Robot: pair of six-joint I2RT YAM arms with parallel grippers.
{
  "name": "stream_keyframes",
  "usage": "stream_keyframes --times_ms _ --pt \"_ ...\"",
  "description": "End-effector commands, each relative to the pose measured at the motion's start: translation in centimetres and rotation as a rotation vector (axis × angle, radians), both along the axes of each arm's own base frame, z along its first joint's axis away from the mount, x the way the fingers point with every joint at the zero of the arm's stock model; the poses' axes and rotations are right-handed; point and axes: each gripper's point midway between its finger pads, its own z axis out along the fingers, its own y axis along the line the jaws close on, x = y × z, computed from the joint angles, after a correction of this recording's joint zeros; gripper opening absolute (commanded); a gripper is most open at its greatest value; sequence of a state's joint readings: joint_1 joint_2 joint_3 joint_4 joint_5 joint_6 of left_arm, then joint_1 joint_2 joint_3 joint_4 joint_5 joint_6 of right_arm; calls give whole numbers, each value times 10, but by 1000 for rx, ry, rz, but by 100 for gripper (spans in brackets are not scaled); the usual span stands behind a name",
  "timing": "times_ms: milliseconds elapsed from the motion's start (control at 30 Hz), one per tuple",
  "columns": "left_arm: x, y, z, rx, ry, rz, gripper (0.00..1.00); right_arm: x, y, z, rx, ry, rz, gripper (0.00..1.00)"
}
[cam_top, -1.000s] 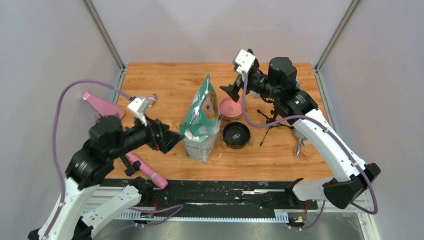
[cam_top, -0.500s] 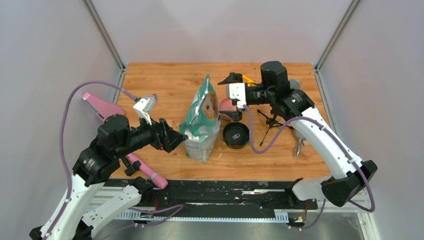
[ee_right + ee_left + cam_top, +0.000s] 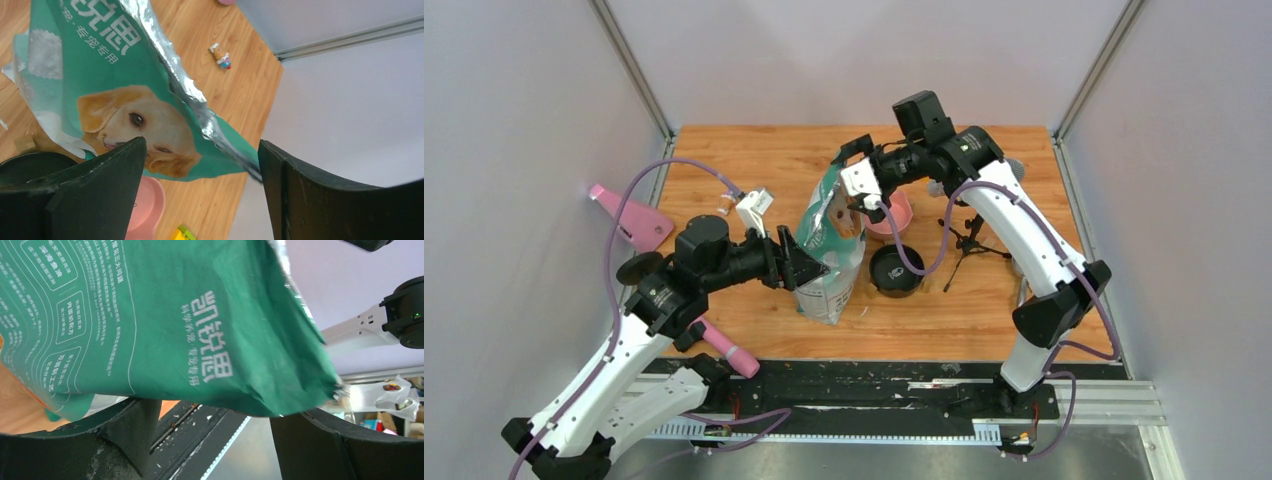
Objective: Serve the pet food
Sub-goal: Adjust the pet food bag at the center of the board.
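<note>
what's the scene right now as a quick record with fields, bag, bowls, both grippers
bag: teal-green and white with a golden dog print, upright mid table, foil top open
left gripper: open, one finger on each side of the bag's left side
right gripper: open, straddling the bag's foil top edge
pink bowl: right of the bag, farther back
black bowl: right of the bag, nearer, looks empty
pet food: none visible outside the bag
table: wooden
</note>
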State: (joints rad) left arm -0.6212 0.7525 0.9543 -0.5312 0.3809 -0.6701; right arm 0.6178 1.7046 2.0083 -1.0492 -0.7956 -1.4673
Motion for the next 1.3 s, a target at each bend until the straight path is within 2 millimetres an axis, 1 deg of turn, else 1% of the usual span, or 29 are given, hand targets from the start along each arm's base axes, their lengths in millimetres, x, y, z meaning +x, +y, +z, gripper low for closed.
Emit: stream_keyframes --times_ms 0,67,100,133,167,200,333,367,400,433,467,500,533,567,633,733,800,833,867,900,933,967,1000,1033,1067,1100,1133,1167,1267 --pt "20 -7 22 -94 -28 73 81 -5 5 -10 -45 -23 72 79" --pt "29 -4 22 -87 -33 123 71 -1 13 -9 -27 -18 76 75" --pt "31 -3 21 -82 -34 139 68 1 17 -9 -19 -18 76 72" --pt "35 0 21 -67 -39 164 63 4 20 -8 -12 -23 75 68" --pt "37 2 21 -52 -48 175 60 5 24 -9 -8 -27 75 61" --pt "42 7 23 -32 -49 212 52 7 28 -9 -4 -29 67 54" --pt "60 21 35 -13 -92 326 30 10 35 -4 10 -27 35 29" --pt "65 24 37 -17 -101 358 24 10 36 0 20 -20 19 22" --pt "68 23 41 -31 -115 368 15 10 37 7 34 -12 -6 12" --pt "76 29 41 -24 -122 421 10 10 39 14 56 16 -42 1" --pt "79 33 45 -24 -129 449 1 11 41 24 95 55 -93 0" --pt "88 43 42 2 -131 520 0 12 42 35 136 93 -140 0" --pt "91 48 47 6 -138 555 0 12 41 46 176 141 -190 0" --pt "99 61 45 37 -138 635 0 11 39 55 210 183 -233 0" --pt "108 76 58 59 -179 724 0 7 34 72 283 309 -325 0" --pt "122 90 71 113 -235 806 0 0 31 87 349 469 -439 0" --pt "134 99 80 158 -266 854 0 -10 30 99 375 565 -494 0" --pt "144 102 83 164 -266 871 0 -17 30 101 373 615 -499 0" --pt "149 103 84 166 -264 875 0 -24 31 104 372 662 -496 0" --pt "161 104 83 160 -257 871 0 -30 32 106 375 716 -503 0" --pt "165 99 82 142 -248 840 0 -34 34 106 378 770 -511 0" --pt "178 104 81 135 -246 857 0 -39 36 105 374 818 -514 0" --pt "184 99 78 130 -241 834 0 -42 39 104 371 865 -517 0" --pt "191 104 81 114 -256 847 0 -43 41 103 372 912 -527 0" --pt "196 102 79 114 -256 835 0 -43 44 101 372 951 -540 0" --pt "200 104 83 103 -272 838 0 -43 47 102 377 996 -552 0" --pt "203 102 82 110 -278 823 0 -41 49 101 381 1023 -564 0" --pt "205 102 86 106 -288 822 0 -39 51 99 384 1044 -575 0" --pt "205 96 81 127 -279 775 0 -28 56 88 389 1059 -616 0"
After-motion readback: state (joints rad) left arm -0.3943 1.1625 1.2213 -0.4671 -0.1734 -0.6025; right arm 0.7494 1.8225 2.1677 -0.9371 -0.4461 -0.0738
